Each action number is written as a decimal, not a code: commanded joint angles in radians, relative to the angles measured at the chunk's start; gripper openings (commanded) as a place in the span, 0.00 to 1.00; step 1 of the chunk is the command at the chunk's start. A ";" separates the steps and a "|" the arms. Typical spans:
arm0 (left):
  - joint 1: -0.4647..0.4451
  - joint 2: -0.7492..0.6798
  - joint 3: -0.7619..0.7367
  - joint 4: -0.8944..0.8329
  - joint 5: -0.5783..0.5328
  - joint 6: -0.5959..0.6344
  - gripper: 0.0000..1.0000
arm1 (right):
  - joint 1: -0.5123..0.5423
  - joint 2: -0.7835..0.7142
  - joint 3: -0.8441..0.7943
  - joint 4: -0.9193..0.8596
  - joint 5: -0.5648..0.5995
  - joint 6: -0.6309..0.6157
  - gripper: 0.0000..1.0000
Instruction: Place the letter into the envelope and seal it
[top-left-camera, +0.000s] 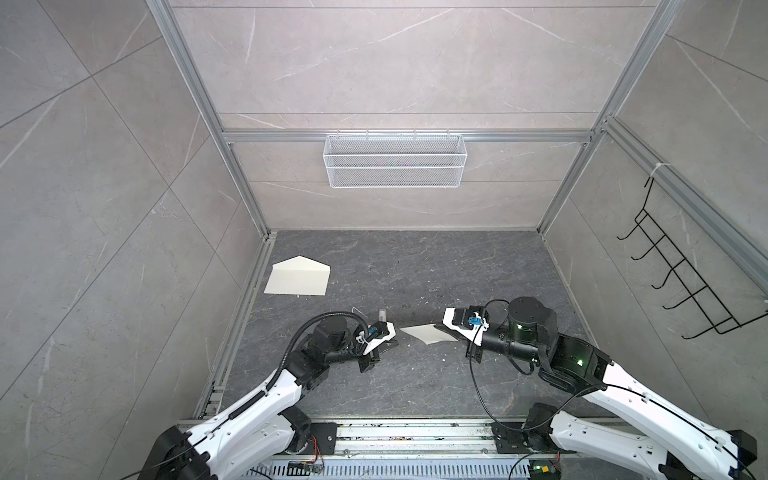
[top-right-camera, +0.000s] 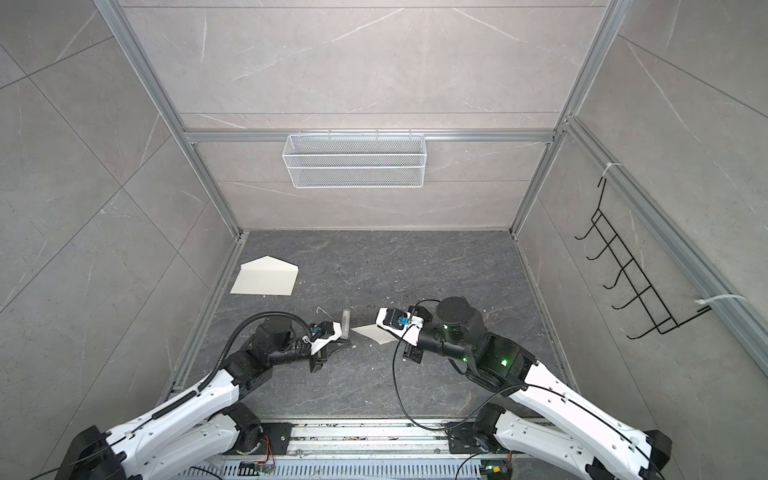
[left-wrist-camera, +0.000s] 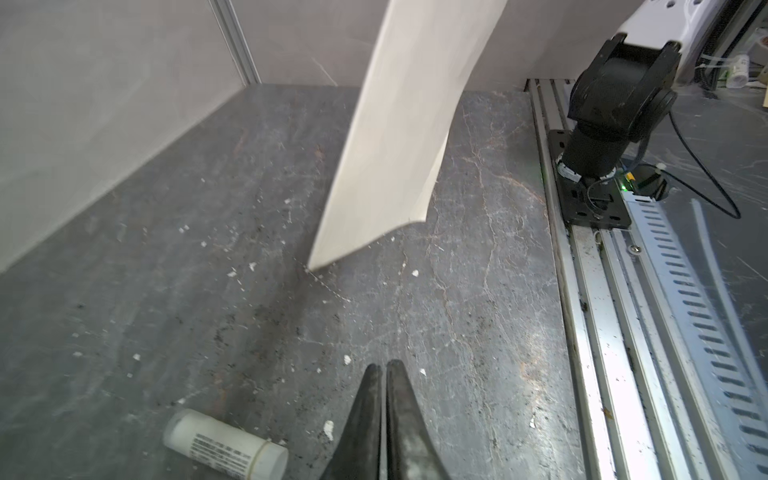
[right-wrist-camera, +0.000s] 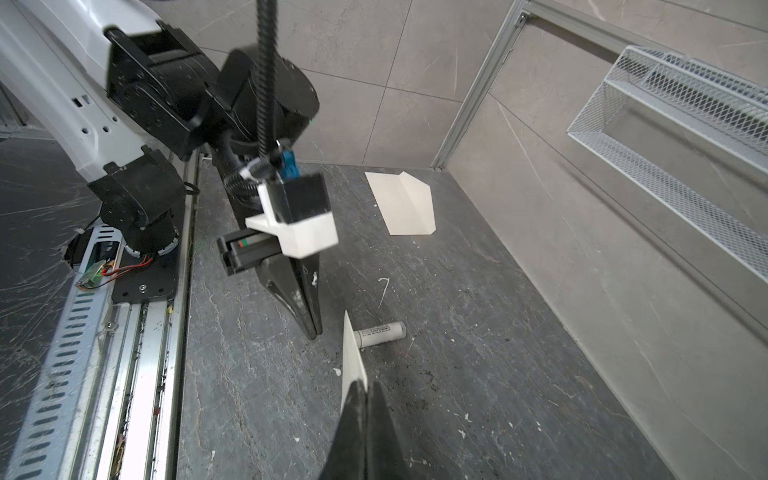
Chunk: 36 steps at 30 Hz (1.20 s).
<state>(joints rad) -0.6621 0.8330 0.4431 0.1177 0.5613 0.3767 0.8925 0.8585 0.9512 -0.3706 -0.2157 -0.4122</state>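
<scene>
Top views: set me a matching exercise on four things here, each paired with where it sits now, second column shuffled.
Things:
1. letter
2. envelope
3. white tube
4. wire basket

Places:
A. hanging on the back wall
B. lying on the table beside the left gripper
C. flat at the table's far left side, flap open
D. pinched in the right gripper

Pairs: 1-D, 2-C, 3-B, 4-A
</scene>
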 joint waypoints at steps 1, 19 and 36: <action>0.003 -0.123 0.023 0.041 -0.004 -0.018 0.28 | -0.002 0.028 -0.003 -0.017 0.003 0.001 0.00; 0.003 0.088 0.202 -0.009 0.226 0.041 0.48 | 0.002 0.198 0.040 0.024 -0.110 0.003 0.00; 0.003 0.158 0.199 0.029 0.250 0.023 0.15 | 0.008 0.216 0.045 0.063 -0.119 0.004 0.00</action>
<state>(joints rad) -0.6621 0.9890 0.6037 0.1059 0.7818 0.3943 0.8928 1.0679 0.9668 -0.3382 -0.3222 -0.4122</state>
